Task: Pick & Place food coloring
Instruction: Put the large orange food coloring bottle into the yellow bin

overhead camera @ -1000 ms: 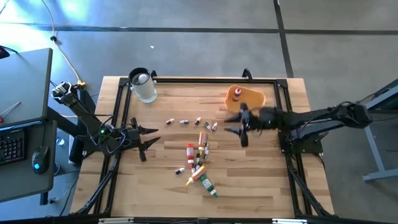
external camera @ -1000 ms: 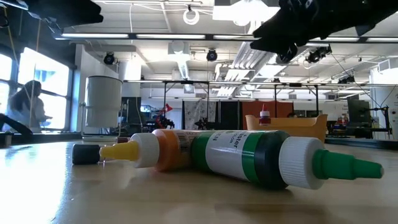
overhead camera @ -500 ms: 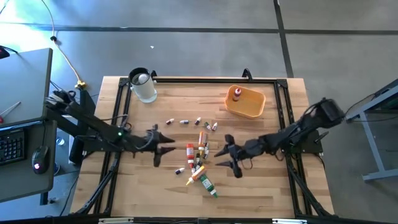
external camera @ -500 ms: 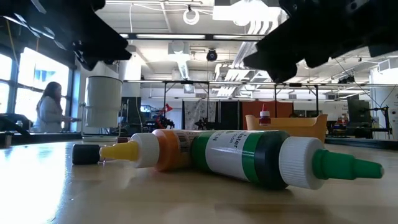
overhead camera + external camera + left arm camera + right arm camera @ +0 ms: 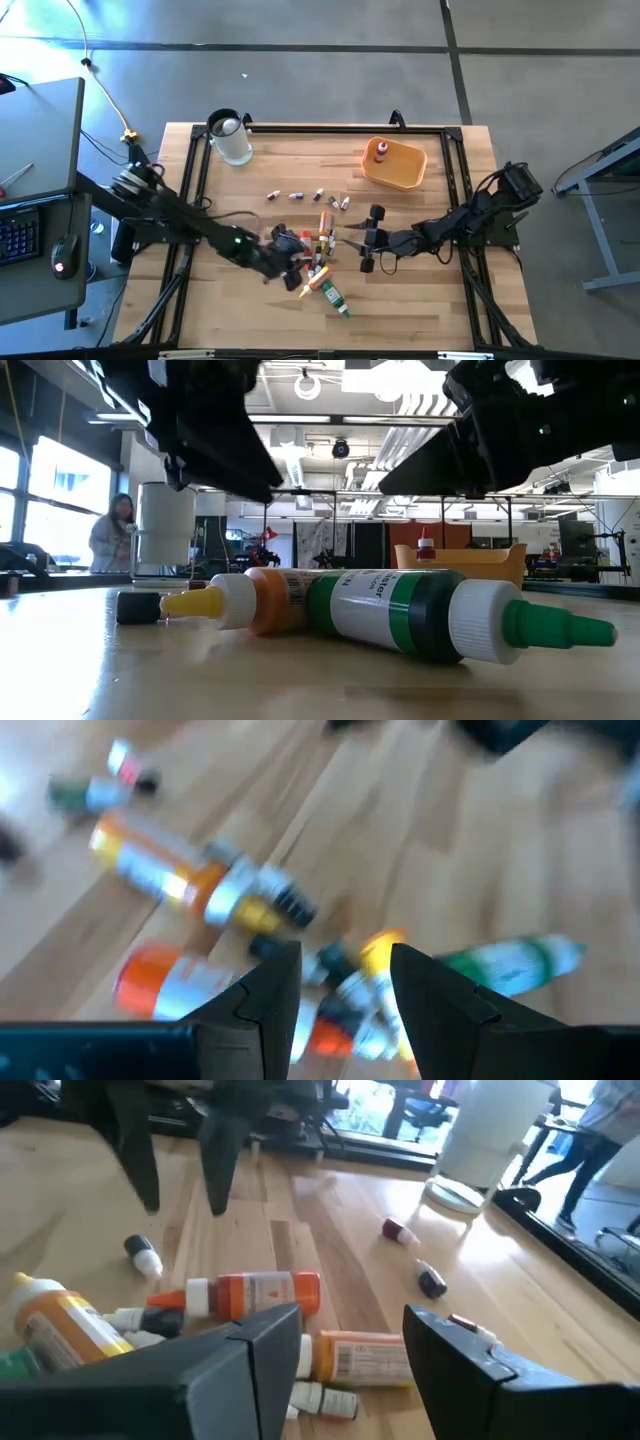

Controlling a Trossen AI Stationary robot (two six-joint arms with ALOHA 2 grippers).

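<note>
Hovering over the cluster of small food-coloring bottles (image 5: 318, 258) in the middle of the wooden table (image 5: 420, 300), the left gripper (image 5: 296, 262) has its two dark fingers (image 5: 262, 1000) spread apart with nothing between them. Just beyond its fingertips lie an orange bottle with a white cap (image 5: 170, 982), a yellow-orange bottle with a yellow tip, and a green bottle with a white label (image 5: 505, 963) (the wrist picture is blurred, so smaller vials are hard to tell apart).

The right gripper (image 5: 352, 243) sits on the other side of the same cluster, facing the left one, its fingers (image 5: 250, 1355) likewise parted and empty. Ahead of it lie an orange bottle with a white neck (image 5: 250, 1294), a yellow-labelled bottle (image 5: 365, 1359) close under its fingers, and two tiny dark vials (image 5: 430, 1279) farther off.

From table height, the green bottle with a green tip (image 5: 440, 615) and an orange bottle with a yellow tip (image 5: 250, 600) lie touching side by side. Well beyond the right gripper, an orange-yellow plastic tray (image 5: 400, 172) holds one red-capped bottle (image 5: 381, 152). A white round container (image 5: 230, 137) stands well away from the left gripper. A person (image 5: 112, 535) shows in the room behind.
</note>
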